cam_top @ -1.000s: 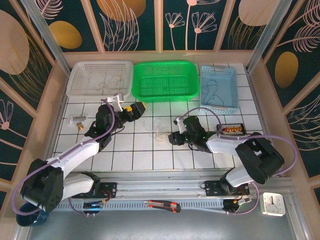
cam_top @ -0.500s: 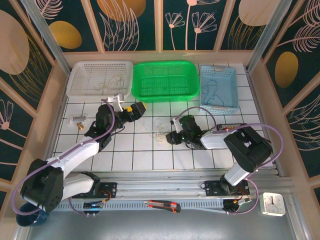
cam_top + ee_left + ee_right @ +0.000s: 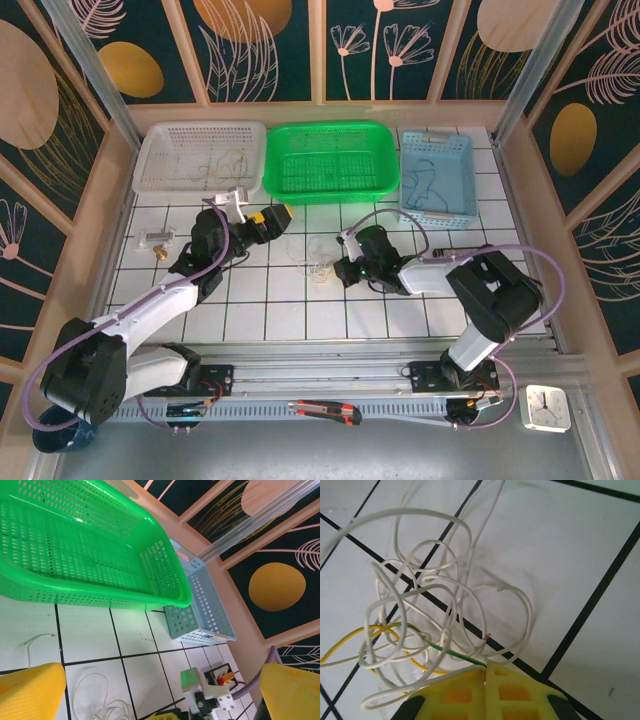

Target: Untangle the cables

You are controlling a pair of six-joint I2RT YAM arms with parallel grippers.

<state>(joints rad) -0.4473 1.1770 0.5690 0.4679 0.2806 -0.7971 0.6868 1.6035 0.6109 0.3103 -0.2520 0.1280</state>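
Three at 12 o'clock: white plastic basket (image 3: 165, 140), green plastic basket (image 3: 325, 130), blue plastic basket (image 3: 437, 140). Right end effector (image 3: 485, 672) pinches thin white-yellow cable tangle (image 3: 420, 615); left end effector (image 3: 160, 690) spread.

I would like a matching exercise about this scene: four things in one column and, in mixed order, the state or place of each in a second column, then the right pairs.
Things
1. left gripper
2. right gripper
3. blue basket
4. clock

States and places
a. shut on the cables
b. far right corner of the table
c. open
d. near right corner, beside the right arm's base

Pairs: 1-c, 2-a, 3-b, 4-d
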